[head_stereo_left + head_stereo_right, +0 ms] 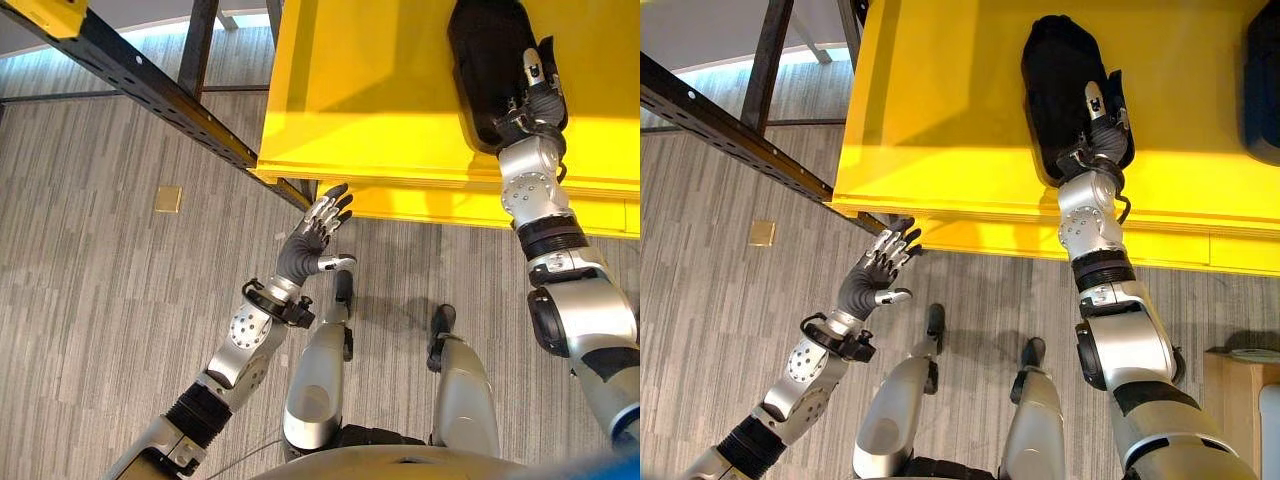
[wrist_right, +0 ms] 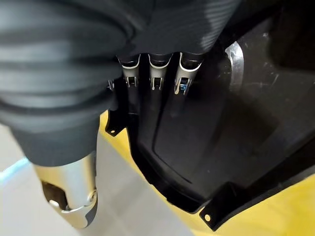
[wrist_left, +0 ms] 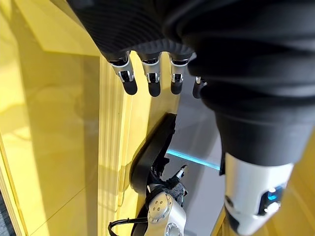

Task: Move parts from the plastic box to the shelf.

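A large black moulded part [image 1: 1060,70] lies on a broad yellow surface [image 1: 350,100]. My right hand [image 1: 1098,135] reaches over the surface's front edge and rests on the part's near end, thumb on top and fingers open and straight. In the right wrist view the fingers [image 2: 156,73] stretch out straight over the black part [image 2: 221,137]. My left hand [image 1: 315,235] hovers just below the yellow front edge, holding nothing, its fingers straight and spread. The left wrist view shows its fingers [image 3: 152,73] beside the yellow edge, with the black part [image 3: 150,152] beyond.
A dark metal rack beam [image 1: 150,85] runs diagonally at the upper left, meeting the yellow surface's corner. Another dark part [image 1: 1262,80] lies at the surface's right edge. A small tan square [image 1: 168,198] sits on the grey floor. A wooden object [image 1: 1240,400] stands at the lower right.
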### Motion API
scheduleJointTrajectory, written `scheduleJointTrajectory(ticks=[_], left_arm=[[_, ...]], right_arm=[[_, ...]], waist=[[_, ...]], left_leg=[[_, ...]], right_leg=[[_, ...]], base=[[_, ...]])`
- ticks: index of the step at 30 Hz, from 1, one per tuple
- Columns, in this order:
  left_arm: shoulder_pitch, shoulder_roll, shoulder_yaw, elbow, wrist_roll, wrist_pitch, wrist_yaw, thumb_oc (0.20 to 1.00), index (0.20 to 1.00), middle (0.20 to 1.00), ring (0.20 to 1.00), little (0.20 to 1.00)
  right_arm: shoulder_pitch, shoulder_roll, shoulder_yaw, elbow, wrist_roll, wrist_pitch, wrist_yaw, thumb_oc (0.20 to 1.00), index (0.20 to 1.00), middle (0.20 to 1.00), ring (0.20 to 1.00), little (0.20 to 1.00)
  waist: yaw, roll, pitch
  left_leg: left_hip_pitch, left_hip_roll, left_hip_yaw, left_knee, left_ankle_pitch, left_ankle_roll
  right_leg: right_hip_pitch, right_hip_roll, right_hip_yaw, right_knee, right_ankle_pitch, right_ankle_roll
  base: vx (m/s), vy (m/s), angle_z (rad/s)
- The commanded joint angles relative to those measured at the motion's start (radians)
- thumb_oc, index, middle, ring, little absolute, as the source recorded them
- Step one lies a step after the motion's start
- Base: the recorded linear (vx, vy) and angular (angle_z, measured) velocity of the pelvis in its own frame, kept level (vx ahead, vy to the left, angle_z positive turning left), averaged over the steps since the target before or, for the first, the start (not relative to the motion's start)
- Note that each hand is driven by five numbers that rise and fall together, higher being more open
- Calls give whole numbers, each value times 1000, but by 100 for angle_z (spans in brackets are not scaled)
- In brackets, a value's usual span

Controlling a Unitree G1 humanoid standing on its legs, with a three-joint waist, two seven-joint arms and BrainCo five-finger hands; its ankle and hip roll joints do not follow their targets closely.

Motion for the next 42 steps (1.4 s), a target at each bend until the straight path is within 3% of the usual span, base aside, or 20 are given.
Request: scheduleJointTrajectory(ticks=[1,11,17,21,24,32,33,36,37,38,39,40,42], left_arm=[[0,12,-16,-61,-18,-75,-16,1000,1000,1000,1000,1000],[11,14,-24,-57,-27,-95,-25,1000,1000,1000,1000,1000],[29,22,-16,-62,-33,-107,-45,1000,1000,1000,1000,1000],[53,18,-7,-76,-23,-109,-60,1000,1000,1000,1000,1000],[74,10,4,-86,-14,-109,-70,1000,1000,1000,1000,1000],[93,22,11,-100,-17,-105,-91,1000,1000,1000,1000,1000],[95,28,9,-103,-15,-108,-89,1000,1000,1000,1000,1000],[102,37,22,-120,-27,-99,-92,1000,1000,1000,1000,1000],[103,37,23,-121,-27,-99,-91,1000,1000,1000,1000,1000],[107,37,29,-127,-21,-96,-86,1000,1000,1000,1000,1000],[114,39,36,-132,-27,-97,-87,1000,1000,1000,1000,1000],[119,35,40,-133,-19,-102,-80,1000,1000,1000,1000,1000],[139,27,72,-153,-1,-97,-51,1000,1000,1000,1000,1000]], right_arm=[[-23,-25,-43,-57,95,-76,14,1000,1000,1000,1000,1000],[-40,1,-51,-85,271,-135,73,1000,1000,1000,1000,1000],[-21,38,-6,-169,315,-116,224,1000,1000,1000,1000,1000],[12,74,76,-289,253,-100,261,1000,1000,1000,1000,1000],[46,98,153,-414,131,-152,188,1000,1000,1000,1000,1000],[52,65,148,-494,68,-170,196,1000,1000,1000,1000,1000],[46,51,141,-491,-6,-167,198,1000,1000,1000,1000,1000],[67,6,146,-563,-340,-72,126,1000,1000,1000,1000,1000],[69,3,148,-569,-344,-73,117,1000,1000,1000,1000,1000],[80,-18,157,-594,-474,-22,100,1000,1000,1000,1000,1000],[93,-53,170,-625,-712,25,96,1000,1000,1000,1000,1000],[118,-71,179,-660,-796,63,121,1000,1000,1000,1000,1000],[277,-214,221,-832,-1081,133,190,1000,1000,1000,1000,1000]], waist=[[7,-13,9],[7,7,9],[12,13,9],[16,9,9],[16,3,9],[18,-9,5],[19,-11,0],[10,-23,-2],[10,-23,-4],[5,-27,-6],[-4,-34,-5],[-10,-37,-9],[-48,-65,-14]], left_leg=[[51,-23,7,16,-72,24],[64,-33,8,8,-69,23],[68,-38,5,6,-66,25],[69,-37,6,7,-62,26],[78,-33,9,1,-55,24],[89,-32,2,-2,-56,25],[87,-31,1,-3,-56,25],[89,-33,0,1,-63,25],[86,-31,0,0,-60,25],[85,-29,2,-1,-60,25],[90,-31,4,-1,-64,26],[83,-26,6,0,-61,26],[79,-12,21,-1,-62,26]], right_leg=[[62,20,-24,-54,60,-21],[70,9,-25,-56,62,-21],[72,2,-32,-54,65,-17],[76,2,-36,-57,68,-16],[86,5,-39,-64,72,-17],[104,8,-47,-74,72,-13],[104,10,-48,-76,73,-12],[111,10,-45,-80,69,-8],[109,12,-44,-84,74,-9],[109,14,-41,-88,76,-8],[112,15,-34,-91,74,-7],[104,19,-29,-95,80,-7],[100,26,-15,-109,89,-3]], base=[[15,19,-6],[8,23,-2],[5,15,1],[-8,-16,3],[0,0,0],[-2,-11,1],[8,-37,-3],[0,0,0],[0,0,0],[0,0,0],[0,0,0],[0,0,0],[-10,4,-6]])
